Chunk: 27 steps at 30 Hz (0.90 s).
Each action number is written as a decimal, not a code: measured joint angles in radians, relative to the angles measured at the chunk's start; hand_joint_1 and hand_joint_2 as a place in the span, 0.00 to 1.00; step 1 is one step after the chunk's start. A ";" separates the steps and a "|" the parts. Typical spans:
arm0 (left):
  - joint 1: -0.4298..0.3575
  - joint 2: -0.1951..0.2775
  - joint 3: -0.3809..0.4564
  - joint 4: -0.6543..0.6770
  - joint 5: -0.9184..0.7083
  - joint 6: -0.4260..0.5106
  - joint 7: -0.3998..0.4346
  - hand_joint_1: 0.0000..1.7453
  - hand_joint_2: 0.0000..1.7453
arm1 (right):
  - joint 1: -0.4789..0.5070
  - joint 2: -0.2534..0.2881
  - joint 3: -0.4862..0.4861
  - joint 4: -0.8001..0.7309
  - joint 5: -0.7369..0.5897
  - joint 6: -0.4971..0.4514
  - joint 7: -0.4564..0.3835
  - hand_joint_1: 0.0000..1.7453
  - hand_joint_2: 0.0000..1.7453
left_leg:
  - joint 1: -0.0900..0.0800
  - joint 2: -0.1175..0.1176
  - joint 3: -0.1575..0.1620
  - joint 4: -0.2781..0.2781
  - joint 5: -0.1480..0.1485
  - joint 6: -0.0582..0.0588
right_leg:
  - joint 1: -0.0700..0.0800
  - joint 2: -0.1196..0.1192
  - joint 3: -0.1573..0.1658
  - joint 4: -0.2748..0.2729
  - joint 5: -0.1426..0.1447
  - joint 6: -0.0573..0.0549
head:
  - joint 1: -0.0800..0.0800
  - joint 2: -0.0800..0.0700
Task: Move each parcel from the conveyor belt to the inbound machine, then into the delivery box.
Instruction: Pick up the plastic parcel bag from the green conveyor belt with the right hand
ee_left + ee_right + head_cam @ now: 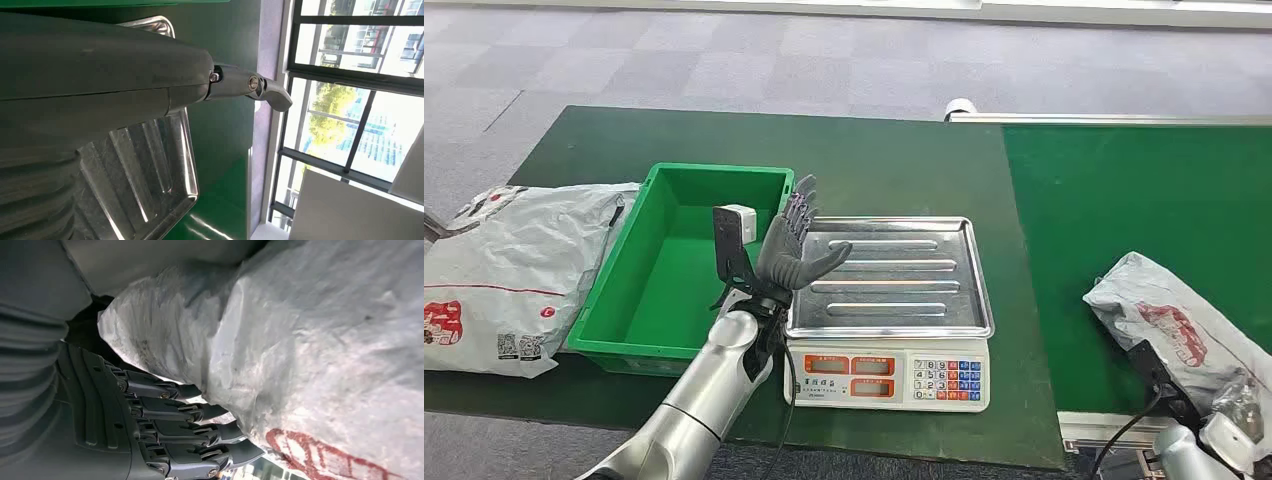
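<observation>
A grey bag (509, 270) lies on the green table (894, 170) at the far left, touching the green bin (674, 290). The left hand (796, 245) hovers with fingers spread, holding nothing, between the bin and the steel tray of the scale (894, 310). On the conveyor belt (1124, 200) at the right, the right hand (165, 435) grips a grey parcel (1169, 320), its fingers (200, 412) curled under it.

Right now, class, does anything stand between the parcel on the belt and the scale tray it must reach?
No: the open left hand hangs over the scale tray's left edge. The right hand grips the parcel; the belt between shows bare.
</observation>
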 joint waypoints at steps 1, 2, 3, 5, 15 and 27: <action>0.000 0.000 0.000 0.000 0.001 0.001 0.000 0.00 1.00 | 0.000 0.000 0.000 0.000 -0.006 0.001 -0.005 1.00 1.00 | 0.000 0.000 0.000 0.000 0.000 0.000 | 0.000 0.000 0.000 0.000 0.000 0.000 | 0.000 0.000; 0.000 0.000 0.000 0.000 0.001 0.002 0.000 0.00 1.00 | 0.000 0.000 0.000 0.000 -0.011 0.002 -0.008 1.00 1.00 | 0.000 0.000 0.000 0.000 0.000 0.000 | 0.000 0.000 0.000 0.000 0.000 0.000 | 0.000 0.000; 0.000 0.000 0.000 0.000 0.003 0.003 0.000 0.00 1.00 | -0.001 0.000 0.000 0.000 -0.020 0.005 -0.015 1.00 1.00 | 0.000 0.000 0.000 0.000 0.000 0.000 | 0.000 0.000 0.000 0.000 0.000 0.000 | 0.000 0.000; 0.000 0.001 0.000 0.000 0.005 0.005 0.000 0.00 1.00 | -0.005 0.000 0.000 0.000 -0.033 0.010 -0.022 1.00 1.00 | 0.000 0.000 0.000 0.000 0.000 0.000 | 0.000 0.000 0.000 0.000 0.000 0.000 | 0.000 0.000; 0.000 0.001 0.000 0.000 0.014 0.006 0.000 0.00 1.00 | -0.028 0.000 0.000 0.000 -0.056 0.016 -0.035 1.00 1.00 | 0.000 0.000 0.001 0.000 0.000 0.000 | 0.000 0.000 0.000 0.000 0.000 0.000 | 0.000 0.000; 0.000 0.001 0.000 0.000 0.015 0.014 0.000 0.00 1.00 | -0.030 -0.001 0.000 -0.003 -0.165 0.013 -0.122 1.00 1.00 | 0.000 0.001 0.001 0.000 0.000 0.000 | 0.000 0.000 0.000 0.000 0.000 0.000 | 0.000 0.000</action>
